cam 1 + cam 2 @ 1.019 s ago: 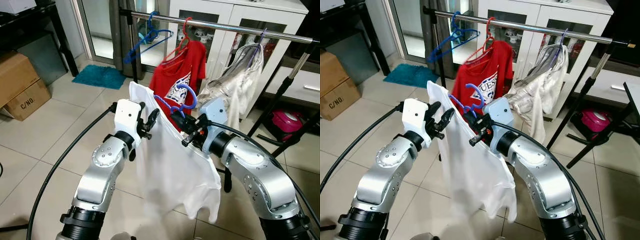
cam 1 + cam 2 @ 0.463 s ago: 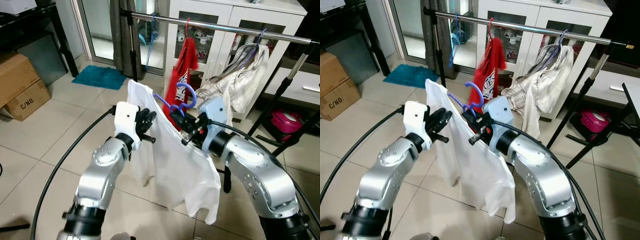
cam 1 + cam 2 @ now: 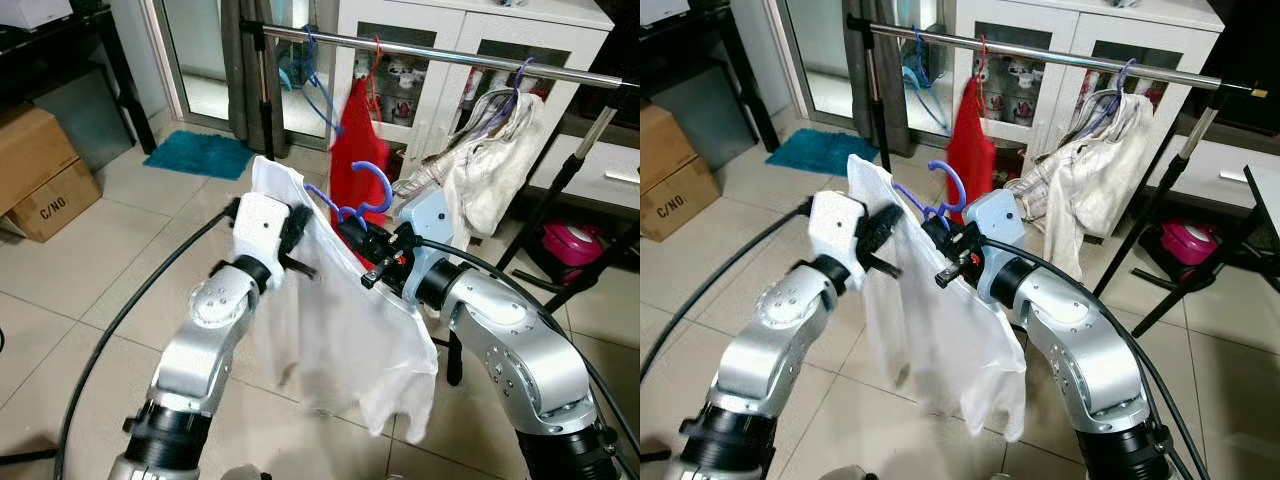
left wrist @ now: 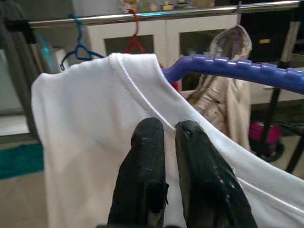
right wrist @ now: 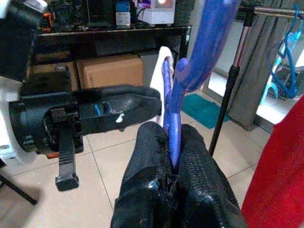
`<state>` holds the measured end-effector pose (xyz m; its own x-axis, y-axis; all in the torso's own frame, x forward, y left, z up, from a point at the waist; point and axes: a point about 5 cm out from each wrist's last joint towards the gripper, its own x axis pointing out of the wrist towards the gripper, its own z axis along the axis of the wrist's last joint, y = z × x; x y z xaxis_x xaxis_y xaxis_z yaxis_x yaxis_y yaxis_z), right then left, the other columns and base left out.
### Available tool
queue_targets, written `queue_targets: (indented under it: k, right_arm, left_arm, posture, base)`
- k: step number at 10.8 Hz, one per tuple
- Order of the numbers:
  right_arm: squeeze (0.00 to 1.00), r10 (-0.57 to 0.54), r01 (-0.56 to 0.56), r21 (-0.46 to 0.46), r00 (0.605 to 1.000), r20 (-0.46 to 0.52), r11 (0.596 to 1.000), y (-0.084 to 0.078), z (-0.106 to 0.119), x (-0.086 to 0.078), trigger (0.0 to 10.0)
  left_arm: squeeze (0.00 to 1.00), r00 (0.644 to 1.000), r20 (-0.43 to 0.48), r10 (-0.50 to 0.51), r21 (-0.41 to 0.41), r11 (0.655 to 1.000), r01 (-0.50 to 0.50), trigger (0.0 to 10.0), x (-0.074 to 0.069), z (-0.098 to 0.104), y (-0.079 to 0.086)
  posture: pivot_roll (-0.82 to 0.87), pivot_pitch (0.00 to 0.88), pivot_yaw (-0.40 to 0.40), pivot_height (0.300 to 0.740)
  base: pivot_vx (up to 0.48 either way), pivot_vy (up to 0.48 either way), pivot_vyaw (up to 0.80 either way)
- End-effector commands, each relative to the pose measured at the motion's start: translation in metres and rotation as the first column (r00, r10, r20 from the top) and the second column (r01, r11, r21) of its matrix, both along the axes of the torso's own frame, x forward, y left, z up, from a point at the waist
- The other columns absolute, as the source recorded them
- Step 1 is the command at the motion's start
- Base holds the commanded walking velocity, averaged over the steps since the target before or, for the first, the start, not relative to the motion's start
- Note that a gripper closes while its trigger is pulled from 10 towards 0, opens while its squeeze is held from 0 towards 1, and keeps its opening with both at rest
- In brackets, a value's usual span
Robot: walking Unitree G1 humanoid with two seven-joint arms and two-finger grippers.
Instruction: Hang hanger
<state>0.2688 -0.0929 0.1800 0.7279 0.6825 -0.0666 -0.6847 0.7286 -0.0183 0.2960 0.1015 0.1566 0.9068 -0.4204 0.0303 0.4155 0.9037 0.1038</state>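
Right gripper (image 5: 172, 142) is clamped on the neck of the purple hanger (image 3: 362, 195), its 2 black fingers pressed together around the plastic just below the hook — the right wrist view shows the stem wedged between them. That hanger is held out in front of the robot, below the metal clothes rail (image 3: 430, 48) and apart from it, with its hook pointing up. A white t-shirt (image 3: 345, 330) is draped on the hanger and hangs down between the 2 silver arms, its hem well above the tiled floor (image 3: 90, 270).

Left gripper (image 4: 169, 130) sits at the shirt's shoulder, on the robot's left side of the hanger; its 2 fingers are drawn close together against the white fabric near the collar seam, though whether cloth is actually pinched between them cannot be told. In the left wrist view the hanger's purple arm runs out from under the collar just above the fingertips (image 4: 148, 130).

On the rail hang a blue hanger (image 3: 318, 92) with nothing on it, a red garment (image 3: 360, 140) on a red hanger, turned edge-on, and a cream garment (image 3: 495, 160) bunched on a purple hanger further to the robot's right. Behind the rail stands a white cabinet (image 3: 450, 30) with glass doors. A teal mat (image 3: 203, 152) lies on the floor to the left, near a cardboard box (image 3: 40, 170).
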Motion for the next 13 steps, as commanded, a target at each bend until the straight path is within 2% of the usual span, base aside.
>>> queue_targets:
  k: [1, 3, 4, 6, 8, 9, 10, 11, 12, 13]
  right_arm:
    - [0.00, 0.014, -0.015, 0.030, 0.999, 0.051, 0.999, 0.002, 0.011, -0.001, 0.0]
    - [0.00, 0.028, -0.030, 0.033, 0.998, 0.054, 0.999, 0.005, 0.012, -0.001, 0.0]
    - [0.00, 0.030, -0.032, 0.032, 0.998, 0.057, 0.999, 0.006, 0.013, -0.001, 0.0]
    - [0.00, 0.022, -0.024, 0.028, 0.998, 0.063, 0.999, 0.005, 0.014, 0.000, 0.0]
    - [0.00, 0.021, -0.023, 0.029, 0.998, 0.065, 0.999, 0.005, 0.014, -0.001, 0.0]
    - [0.00, 0.021, -0.023, 0.028, 0.998, 0.066, 0.999, 0.006, 0.014, -0.001, 0.0]
    - [0.00, 0.022, -0.024, 0.028, 0.998, 0.067, 0.999, 0.006, 0.014, -0.001, 0.0]
    - [0.00, 0.023, -0.025, 0.029, 0.997, 0.067, 0.999, 0.006, 0.014, -0.001, 0.0]
    - [0.00, 0.022, -0.024, 0.029, 0.998, 0.066, 0.999, 0.006, 0.014, 0.000, 0.0]
    - [0.00, 0.020, -0.022, 0.030, 0.998, 0.066, 0.999, 0.006, 0.014, 0.000, 0.0]
  left_arm:
    - [1.00, 1.000, 0.012, 0.016, -0.007, 1.000, -0.015, 10.0, -0.002, 0.001, -0.002]
    - [1.00, 1.000, 0.004, 0.027, -0.024, 0.999, -0.027, 10.0, 0.001, 0.001, -0.004]
    - [1.00, 1.000, 0.005, 0.007, -0.030, 1.000, -0.007, 10.0, 0.004, 0.002, -0.006]
    - [1.00, 0.995, -0.008, -0.100, -0.039, 0.994, 0.099, 10.0, 0.003, 0.002, -0.018]
    - [1.00, 0.993, -0.016, -0.115, -0.010, 0.993, 0.115, 10.0, 0.004, 0.000, -0.020]
    - [0.80, 0.996, -0.026, -0.083, 0.018, 0.996, 0.083, 10.0, 0.007, -0.002, -0.017]
    - [0.05, 0.998, -0.031, -0.053, 0.029, 0.998, 0.054, 9.8, 0.009, -0.004, -0.014]
    - [0.00, 0.999, -0.033, -0.023, 0.037, 0.999, 0.024, 3.5, 0.010, -0.004, -0.010]
    - [0.00, 0.999, -0.034, -0.013, 0.037, 0.999, 0.015, 0.0, 0.011, -0.005, -0.008]
    - [0.00, 0.999, -0.032, -0.013, 0.038, 0.999, 0.015, 0.0, 0.011, -0.005, -0.008]
  posture:
    - [-0.09, 0.000, 0.000, 0.740]
    - [-0.07, 0.000, -0.010, 0.740]
    - [-0.07, 0.000, -0.009, 0.740]
    - [-0.08, 0.000, -0.002, 0.740]
    - [-0.09, 0.000, 0.000, 0.740]
    - [-0.08, 0.000, 0.001, 0.740]
    - [-0.08, 0.000, 0.000, 0.740]
    - [-0.08, 0.000, 0.001, 0.740]
    - [-0.08, 0.000, 0.002, 0.740]
    - [-0.08, 0.000, 0.005, 0.740]
  base:
    - [0.000, 0.000, 0.00]
    - [0.000, 0.000, 0.00]
    - [0.000, 0.000, 0.00]
    - [0.000, 0.000, 0.00]
    - [0.000, 0.000, 0.00]
    - [0.000, 0.000, 0.00]
    - [0.000, 0.000, 0.00]
    - [0.000, 0.000, 0.00]
    - [0.000, 0.000, 0.00]
    - [0.000, 0.000, 0.00]
